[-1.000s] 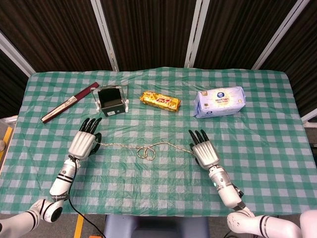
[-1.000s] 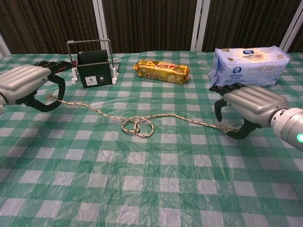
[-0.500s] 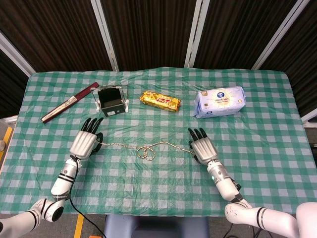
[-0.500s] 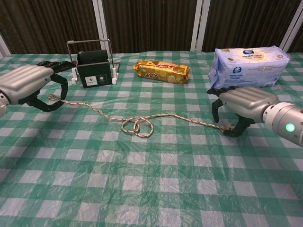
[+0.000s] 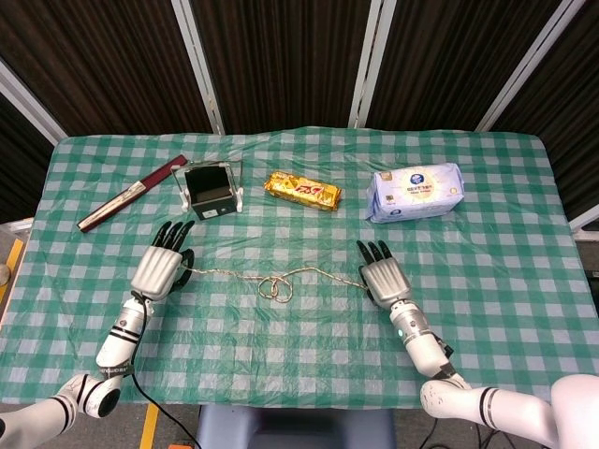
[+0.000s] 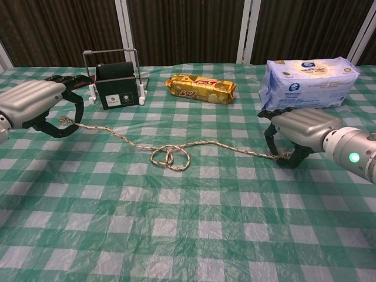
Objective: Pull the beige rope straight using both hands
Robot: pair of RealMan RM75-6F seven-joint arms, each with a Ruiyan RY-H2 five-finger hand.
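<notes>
The beige rope (image 6: 170, 154) lies on the table (image 5: 299, 346), long axis from 9 to 3 o'clock, with a loose coil at its middle. Left hand (image 6: 32, 106) curls around the 9 o'clock end; right hand (image 6: 296, 130) clamps the 3 o'clock end. At 11 o'clock stands a black box (image 5: 208, 187); its contents cannot be determined.

Biscuit packet (image 5: 302, 190), tissue pack (image 5: 415, 192), black box (image 5: 209, 187).
</notes>
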